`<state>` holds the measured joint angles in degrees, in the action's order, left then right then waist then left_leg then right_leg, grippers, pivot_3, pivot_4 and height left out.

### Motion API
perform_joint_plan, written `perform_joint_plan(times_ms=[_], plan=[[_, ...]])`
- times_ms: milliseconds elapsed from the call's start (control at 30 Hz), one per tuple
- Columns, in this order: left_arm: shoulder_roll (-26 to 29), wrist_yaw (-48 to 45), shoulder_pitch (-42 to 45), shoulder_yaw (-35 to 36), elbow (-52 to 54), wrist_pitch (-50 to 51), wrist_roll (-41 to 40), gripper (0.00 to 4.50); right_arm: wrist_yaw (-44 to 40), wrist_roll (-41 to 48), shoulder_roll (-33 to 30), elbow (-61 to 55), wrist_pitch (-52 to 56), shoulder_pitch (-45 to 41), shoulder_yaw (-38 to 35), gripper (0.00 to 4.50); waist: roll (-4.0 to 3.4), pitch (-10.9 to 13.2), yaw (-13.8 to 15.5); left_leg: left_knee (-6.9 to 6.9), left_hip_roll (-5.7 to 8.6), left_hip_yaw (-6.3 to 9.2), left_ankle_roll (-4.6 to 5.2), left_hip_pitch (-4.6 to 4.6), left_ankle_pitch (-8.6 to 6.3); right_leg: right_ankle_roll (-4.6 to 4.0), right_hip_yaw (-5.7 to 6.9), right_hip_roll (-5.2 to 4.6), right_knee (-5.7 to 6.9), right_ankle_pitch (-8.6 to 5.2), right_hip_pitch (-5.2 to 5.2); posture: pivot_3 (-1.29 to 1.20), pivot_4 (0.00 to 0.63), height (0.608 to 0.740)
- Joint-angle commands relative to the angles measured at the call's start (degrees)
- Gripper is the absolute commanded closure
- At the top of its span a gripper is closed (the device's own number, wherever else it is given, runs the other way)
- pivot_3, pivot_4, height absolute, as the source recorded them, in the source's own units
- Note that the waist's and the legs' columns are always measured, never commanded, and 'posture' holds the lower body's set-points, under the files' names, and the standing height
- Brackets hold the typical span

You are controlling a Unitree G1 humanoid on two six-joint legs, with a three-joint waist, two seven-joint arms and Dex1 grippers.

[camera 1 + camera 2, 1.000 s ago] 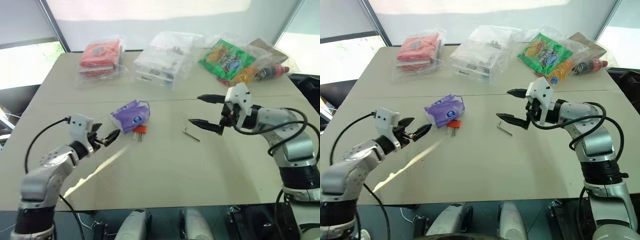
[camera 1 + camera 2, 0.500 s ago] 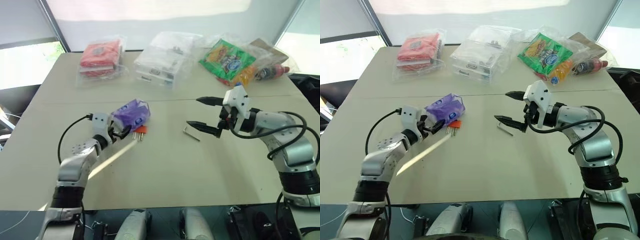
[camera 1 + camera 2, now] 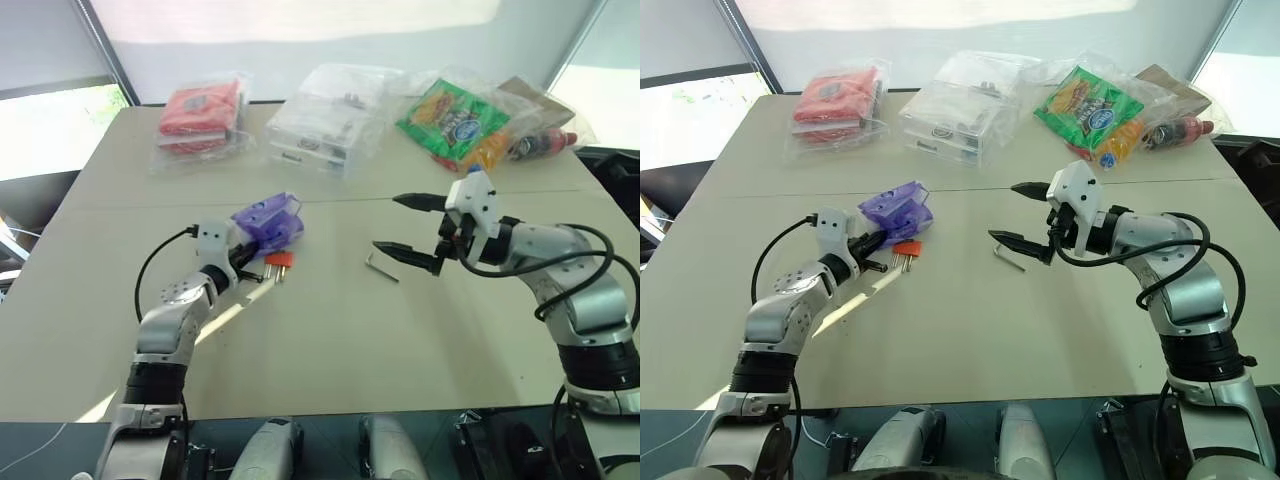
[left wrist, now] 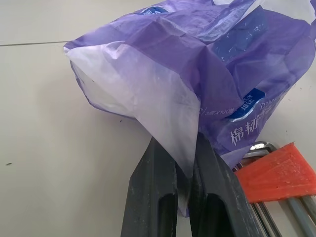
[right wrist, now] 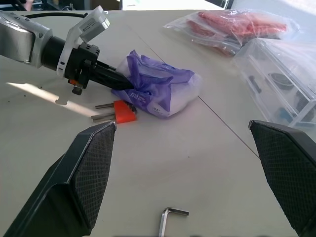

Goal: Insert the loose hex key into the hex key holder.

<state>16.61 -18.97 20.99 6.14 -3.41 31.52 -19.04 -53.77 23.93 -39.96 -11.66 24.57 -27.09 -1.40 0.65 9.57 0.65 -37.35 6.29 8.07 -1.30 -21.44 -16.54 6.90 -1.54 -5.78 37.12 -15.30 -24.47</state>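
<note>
Purple-and-white soft packet [image 3: 268, 222] with blue label, red-orange hex key holder [image 3: 279, 260], dark grey loose hex key [image 3: 380, 267], pale beige bench [image 3: 330, 330], green-and-yellow snack bag [image 3: 450, 120], black-fingered hands.

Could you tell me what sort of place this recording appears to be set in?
Probably a robot test room: a plain beige table by bright, blind-covered windows, bearing staged items such as clear plastic boxes, a green snack bag and a small red-orange hex key holder.

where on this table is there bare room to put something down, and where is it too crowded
Bare: the wide near strip of the beige table, in front of the red-orange plastic hex key holder and thin dark L-shaped hex key, and the gap between those two. Crowded: the far edge, with the red packets in clear bags, clear plastic boxes and green snack bag.
</note>
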Motion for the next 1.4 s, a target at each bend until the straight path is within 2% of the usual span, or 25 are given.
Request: perform_joint_plan(times_ms=[33,267,500,700,833,933,1000,1133,1167,1400], plan=[[-0.3,3.5,-1.0,4.4,1.7,1.5,-1.0,4.44,0.2,1.0,0.1,-2.4,-0.8,-0.1,-1.5,0.00,0.00,0.0,-0.1,0.00,-0.01,0.00,0.00,0.00,0.00,0.00,0.00,0.00,0.00,0.00,0.00,0.00,0.150,0.740],[-1.7,18.4,-0.1,18.8,4.8,-1.0,-2.5,4.44,0.0,0.7,0.7,-1.9,-1.4,-0.1,-0.7,0.00,0.03,0.0,-0.2,0.02,-0.06,0.00,-0.01,-0.02,0.00,0.00,-0.01,0.11,-0.01,0.00,-0.05,0.00,0.150,0.740],[1.8,28.1,-3.1,33.2,7.8,-1.8,-3.3,4.44,-1.0,0.2,2.0,-0.1,-2.4,-1.3,0.9,0.00,0.07,0.0,0.1,-0.01,-0.03,-0.01,-0.01,-0.04,-0.01,0.00,0.00,0.10,-0.02,0.00,-0.05,0.00,0.150,0.740],[3.2,33.7,-5.6,38.9,8.7,-0.6,-3.0,4.44,-2.4,-0.4,3.0,1.8,-3.2,-3.0,2.3,0.00,0.09,0.0,0.2,-0.02,-0.03,0.00,-0.01,-0.04,-0.01,0.00,0.00,0.11,-0.02,0.00,-0.03,0.00,0.150,0.740],[3.1,35.1,-6.8,39.5,8.9,-0.1,-3.1,4.44,-2.9,-0.6,3.1,2.7,-3.6,-3.7,2.6,0.00,0.18,0.0,0.2,-0.03,-0.01,0.00,-0.01,-0.04,-0.01,0.00,0.00,0.10,-0.02,0.00,-0.02,0.00,0.150,0.740],[2.7,36.1,-7.3,39.6,9.2,0.3,-3.4,3.42,-3.1,-0.6,3.1,2.9,-3.6,-3.9,2.7,0.00,0.19,0.0,0.1,-0.03,-0.02,0.01,-0.02,-0.04,-0.01,0.00,0.00,0.10,-0.02,0.00,-0.02,0.00,0.150,0.740],[2.4,36.7,-7.4,39.6,9.4,0.8,-3.7,2.48,-3.1,-0.6,3.1,2.6,-3.5,-3.8,2.6,0.00,0.20,0.0,0.1,-0.03,-0.02,0.01,-0.01,-0.04,-0.01,0.00,0.00,0.10,-0.02,0.01,-0.02,0.00,0.150,0.740],[1.9,37.4,-7.4,39.2,10.0,1.4,-4.6,0.32,-2.9,-0.6,3.0,2.2,-3.2,-3.5,2.6,0.00,0.20,0.0,0.1,-0.02,-0.03,0.01,-0.02,-0.04,-0.01,0.00,0.00,0.10,-0.02,0.01,-0.03,0.00,0.150,0.740],[2.0,36.6,-7.8,38.2,10.8,1.3,-4.4,0.06,-2.9,-0.6,2.9,2.1,-3.2,-3.4,2.5,0.00,0.20,0.0,0.1,-0.02,-0.03,0.01,-0.02,-0.04,-0.01,0.00,0.00,0.11,-0.02,0.01,-0.03,0.00,0.150,0.740],[2.3,29.7,-9.8,30.0,20.1,0.8,-4.8,0.06,-3.0,-0.6,2.9,2.3,-3.2,-3.4,2.5,0.00,0.21,0.0,0.1,-0.03,-0.03,0.00,-0.02,-0.04,-0.01,0.00,0.00,0.10,-0.02,0.01,-0.02,0.00,0.150,0.740]])
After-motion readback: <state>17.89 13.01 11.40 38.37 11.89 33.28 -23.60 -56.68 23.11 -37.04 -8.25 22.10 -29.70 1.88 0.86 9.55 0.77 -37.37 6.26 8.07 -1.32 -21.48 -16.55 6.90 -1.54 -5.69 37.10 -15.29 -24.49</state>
